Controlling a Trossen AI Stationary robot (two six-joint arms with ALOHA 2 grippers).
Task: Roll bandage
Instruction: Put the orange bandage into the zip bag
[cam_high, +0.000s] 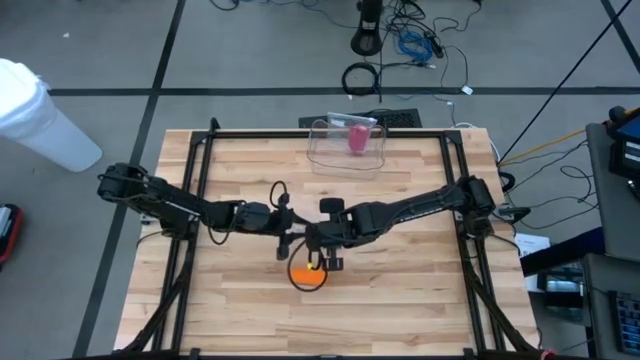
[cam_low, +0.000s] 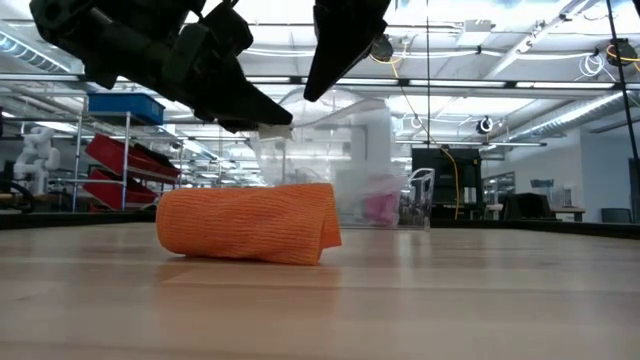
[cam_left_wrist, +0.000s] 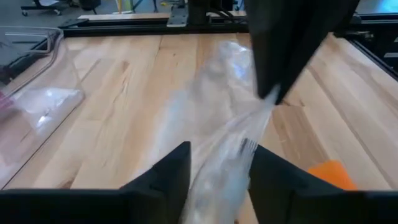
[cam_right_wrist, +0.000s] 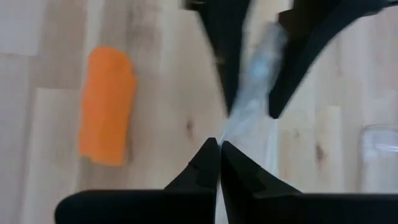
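An orange bandage roll (cam_high: 310, 272) (cam_low: 250, 222) lies on its side on the wooden table, partly unrolled, with no gripper on it. Above it a crumpled clear plastic wrapper (cam_left_wrist: 217, 168) (cam_right_wrist: 245, 106) stretches between my two grippers. My left gripper (cam_left_wrist: 219, 171) (cam_high: 293, 238) comes in nearly level, and the wrapper fills the gap between its fingers. My right gripper (cam_right_wrist: 219, 155) (cam_high: 318, 252) slants down from the table's right and is shut on the wrapper's other end. My left gripper pinches one end of the wrapper (cam_left_wrist: 214, 186) between its two fingers, coming in almost level from the table's left. The wrapper hangs clear of the table and runs forward out of the fingers. My right gripper pinches the wrapper's other end (cam_right_wrist: 229, 127) between its shut fingertips, slanting down from the right. The plastic runs from there to the left gripper's fingers (cam_right_wrist: 227, 56), clear of the table.
A clear plastic container (cam_high: 348, 143) with a pink item inside stands at the table's far edge. A black frame (cam_high: 200, 180) runs around the tabletop. Bare wood lies near and left of the bandage.
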